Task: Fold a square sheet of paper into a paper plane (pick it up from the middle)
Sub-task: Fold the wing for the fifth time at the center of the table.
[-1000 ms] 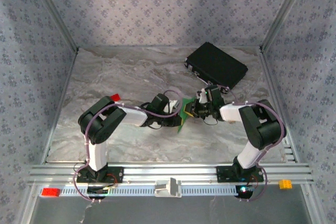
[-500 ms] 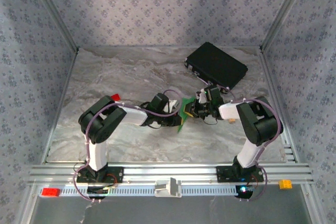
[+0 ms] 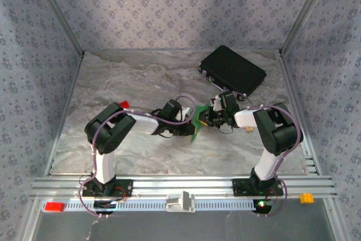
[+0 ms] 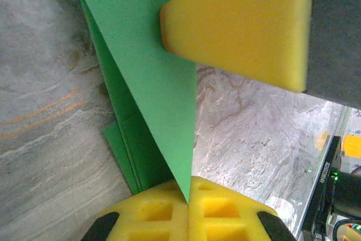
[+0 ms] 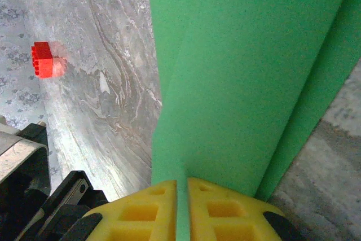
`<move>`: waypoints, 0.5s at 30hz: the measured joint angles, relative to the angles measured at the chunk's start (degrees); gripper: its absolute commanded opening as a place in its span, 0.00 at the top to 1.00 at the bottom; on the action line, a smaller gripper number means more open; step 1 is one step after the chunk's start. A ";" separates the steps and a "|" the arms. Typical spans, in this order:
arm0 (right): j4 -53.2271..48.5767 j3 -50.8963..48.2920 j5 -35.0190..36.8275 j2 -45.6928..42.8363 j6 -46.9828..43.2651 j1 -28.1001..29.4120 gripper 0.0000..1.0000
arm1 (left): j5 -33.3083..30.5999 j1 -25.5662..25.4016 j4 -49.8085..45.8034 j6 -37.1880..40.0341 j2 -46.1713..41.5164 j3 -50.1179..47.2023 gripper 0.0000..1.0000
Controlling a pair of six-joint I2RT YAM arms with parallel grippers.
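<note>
The bright green paper (image 3: 197, 123) is a folded, creased piece held up off the marble table between both grippers. In the left wrist view the paper (image 4: 146, 83) narrows to a point that sits pinched between the yellow pads of my left gripper (image 4: 189, 195), which is shut on it. The right gripper's yellow finger (image 4: 242, 26) presses the paper from above there. In the right wrist view my right gripper (image 5: 181, 189) is slightly open at an edge of the paper (image 5: 242, 83), whose layers fan upward. From above, the left gripper (image 3: 188, 130) and right gripper (image 3: 206, 118) meet at the paper.
A black rectangular case (image 3: 232, 70) lies at the back right. A small red block (image 3: 124, 105) (image 5: 45, 60) sits behind the left arm. The aluminium rail (image 3: 180, 185) runs along the near edge, with an orange block (image 3: 306, 197) and a red one (image 3: 54, 206) below it.
The right arm has drawn slightly left and back. The left gripper stays shut on the green paper, which has hardly moved.
</note>
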 measured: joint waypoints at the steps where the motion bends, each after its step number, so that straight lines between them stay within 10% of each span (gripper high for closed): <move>1: -0.04 0.00 0.15 0.00 0.00 0.00 0.86 | 0.00 0.00 -0.04 0.00 0.00 0.04 1.00; 15: -2.71 -0.33 1.14 -7.04 -1.51 0.61 0.86 | 0.04 0.00 -0.98 0.00 0.11 0.50 1.00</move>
